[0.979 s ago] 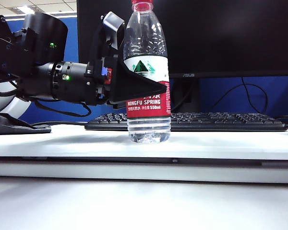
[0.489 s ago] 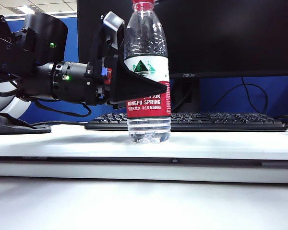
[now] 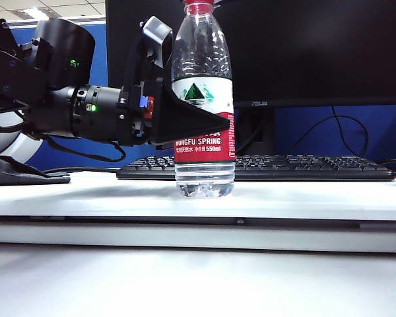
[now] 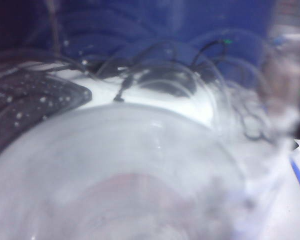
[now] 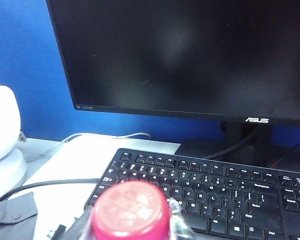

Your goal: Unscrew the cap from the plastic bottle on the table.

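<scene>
left end effector [image 3: 185,122] clamping plastic bottle [image 3: 203,105], table [image 3: 317,198]

Exterior cam sits low at table [image 3: 330,198] edge level, facing the plastic bottle [image 3: 203,105] side-on w/ monitor [image 3: 317,46] behind. Left wrist cam presses close vs. the bottle wall [image 4: 120,170], blurred. Right wrist cam looks down over the cap [image 5: 130,210] toward keyboard [image 5: 210,195] & monitor. All three share the bottle.

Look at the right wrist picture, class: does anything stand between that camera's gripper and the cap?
Nothing visible does. The cap sits bare just below the camera, still on the bottle; the right gripper's fingers are out of view. The left gripper holds the bottle lower down, at the label, clear of the cap.
</scene>
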